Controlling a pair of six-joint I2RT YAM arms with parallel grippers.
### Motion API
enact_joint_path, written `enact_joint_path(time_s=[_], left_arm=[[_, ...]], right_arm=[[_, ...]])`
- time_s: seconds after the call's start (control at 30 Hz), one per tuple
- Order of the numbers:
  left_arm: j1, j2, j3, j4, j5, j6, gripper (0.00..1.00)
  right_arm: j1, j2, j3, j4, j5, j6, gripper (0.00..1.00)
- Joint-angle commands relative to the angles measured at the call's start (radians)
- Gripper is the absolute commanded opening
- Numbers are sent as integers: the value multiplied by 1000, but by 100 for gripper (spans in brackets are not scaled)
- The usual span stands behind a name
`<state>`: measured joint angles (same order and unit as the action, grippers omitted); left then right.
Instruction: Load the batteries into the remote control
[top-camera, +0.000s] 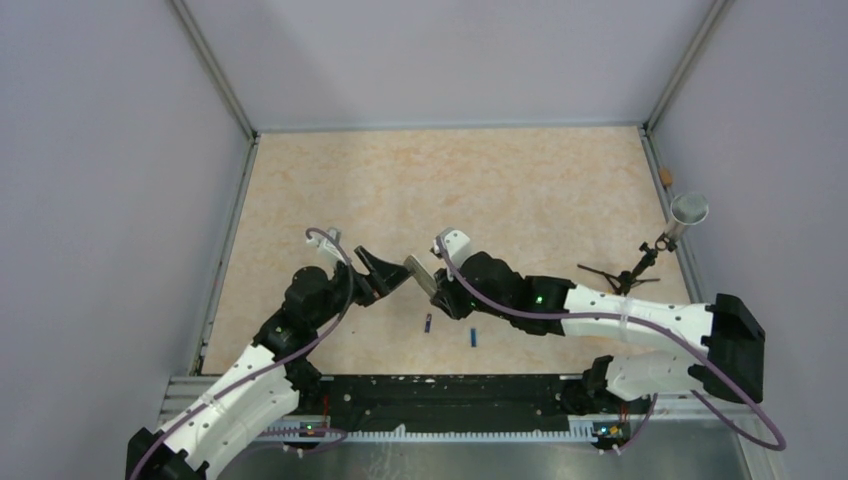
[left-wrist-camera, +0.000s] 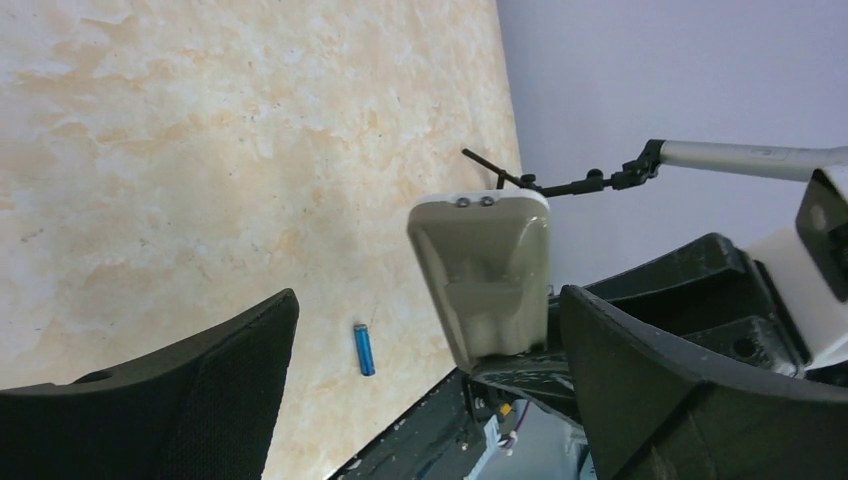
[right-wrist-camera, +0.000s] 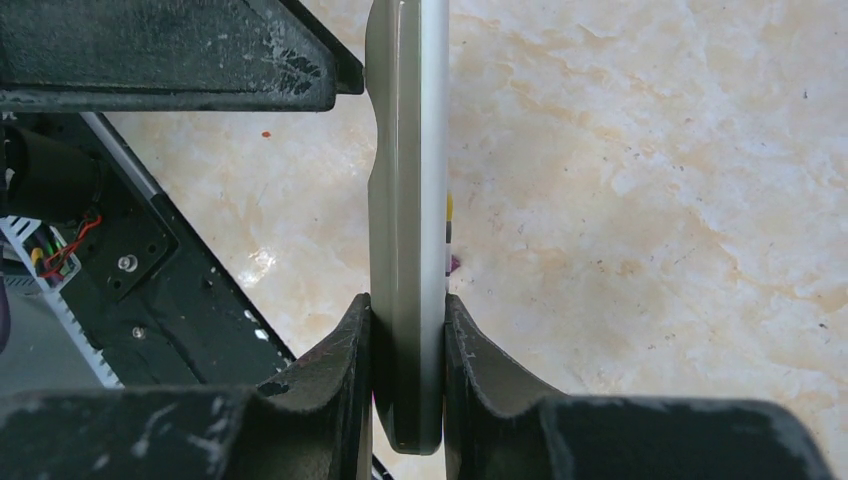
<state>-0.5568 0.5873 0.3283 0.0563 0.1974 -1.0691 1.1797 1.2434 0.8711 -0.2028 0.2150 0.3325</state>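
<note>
Left pincer (top-camera: 390, 272) stands released, its 2 fingers (left-wrist-camera: 200, 400) spread wide - the remote control (top-camera: 420, 277) shows between them in the left wrist view, grey back and battery recess turned that way. Right pincer (right-wrist-camera: 408, 312) is clenched on the remote's lower end, holding it raised above the counter (top-camera: 450, 190). Beneath, 2 blue batteries (top-camera: 428, 323) lie loose on the counter near its front edge - side by side, not touching.
</note>
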Motion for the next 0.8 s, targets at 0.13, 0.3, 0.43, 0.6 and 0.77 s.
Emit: enact_joint_path(time_s=[0.13,0.3,0.43,0.6,0.77], left_arm=[[3,-17,-3,-8,29,157,99],[3,10,-3,17,91,207,99],[4,40,0,42,148,228,99],[4,81,6,103,263,239,99],[3,106,36,112,355,279,99]], right_arm=[[-92,-104,-10,-66,-177,-22,0],[-165,-156,-19,-121,-291,-26,0],[-235,-193,-42,-145,-419,-26,0],[-277,-255,-80,-152,-552,-21,0],[-339,-280,-138,-125,-734,26,0]])
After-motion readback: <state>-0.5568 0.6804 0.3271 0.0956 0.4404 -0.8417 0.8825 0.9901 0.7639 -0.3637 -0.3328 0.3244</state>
